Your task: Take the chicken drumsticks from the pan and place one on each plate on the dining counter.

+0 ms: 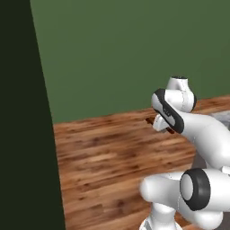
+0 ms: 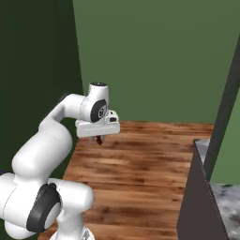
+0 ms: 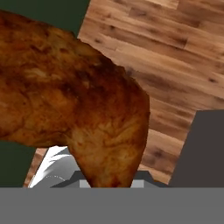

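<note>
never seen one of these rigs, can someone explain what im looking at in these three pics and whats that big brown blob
It's a simulated white robot arm on a driving base. Two pictures come from cameras on the base, behind the arm to its left and right. Both show the gripper above a wooden floor, green walls behind. At the right of the right base view is the corner of a marbled dining counter. The third camera sits on the hand, looking along the fingers. The blob is a browned chicken drumstick, huge because it is clamped in the shut gripper right at the lens.
</note>
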